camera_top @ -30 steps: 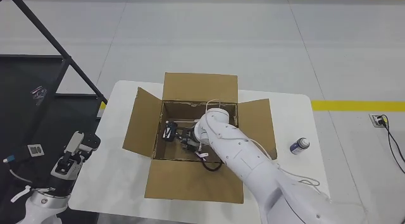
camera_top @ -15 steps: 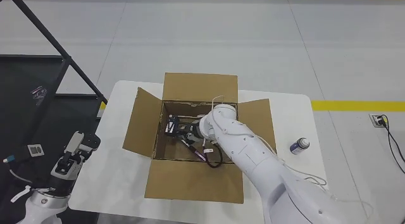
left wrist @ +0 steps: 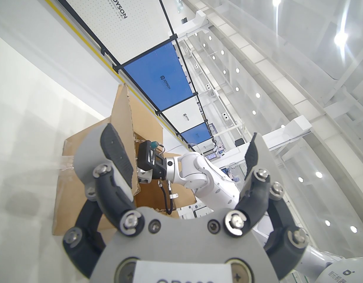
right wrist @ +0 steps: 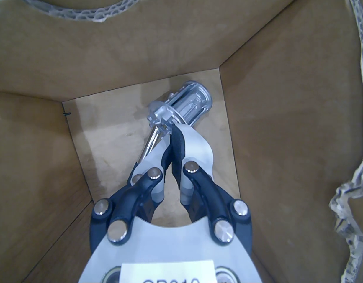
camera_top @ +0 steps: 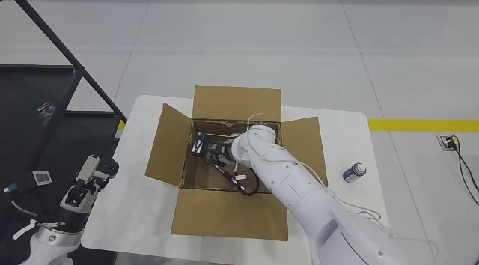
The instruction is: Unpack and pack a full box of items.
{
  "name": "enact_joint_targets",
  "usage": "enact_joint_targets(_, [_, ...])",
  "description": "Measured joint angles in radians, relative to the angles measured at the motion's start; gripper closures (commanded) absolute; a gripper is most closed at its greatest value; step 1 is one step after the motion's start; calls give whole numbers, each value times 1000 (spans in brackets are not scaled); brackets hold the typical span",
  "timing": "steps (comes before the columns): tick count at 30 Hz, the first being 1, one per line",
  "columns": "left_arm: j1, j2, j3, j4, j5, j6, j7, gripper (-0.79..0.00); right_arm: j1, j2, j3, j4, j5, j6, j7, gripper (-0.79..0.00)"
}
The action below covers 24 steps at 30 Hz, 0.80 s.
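An open cardboard box (camera_top: 236, 102) stands on the white table (camera_top: 340, 126) with its flaps spread. My right gripper (camera_top: 203, 147) is down inside the box, near its far left corner. In the right wrist view this gripper (right wrist: 172, 136) is shut on a clear plastic and chrome item (right wrist: 191, 101), held by its flange above the box floor (right wrist: 110, 136). My left gripper (left wrist: 184, 139) is open and holds nothing. It points up and away at the table's near left corner (camera_top: 90, 169), apart from the box.
A small spray can (camera_top: 353, 172) stands on the table to the right of the box. The box walls (right wrist: 287, 104) close in around the right gripper. A black frame (camera_top: 67, 55) and a dark platform lie left of the table.
The right wrist has shifted a little toward the box's far left corner, and its gripper has closed on the item. The left arm has not moved.
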Motion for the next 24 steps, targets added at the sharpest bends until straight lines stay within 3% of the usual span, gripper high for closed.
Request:
enact_joint_targets(9, [0,0,0,0,0,0,0,-785,14,-8,5,3,-5,40,61,-212])
enact_joint_targets(20, [0,0,0,0,0,0,0,-785,32,-22,11,22,-3,69,140,-203])
enact_joint_targets(24, [0,0,0,0,0,0,0,-785,32,-25,15,24,-8,134,143,-197])
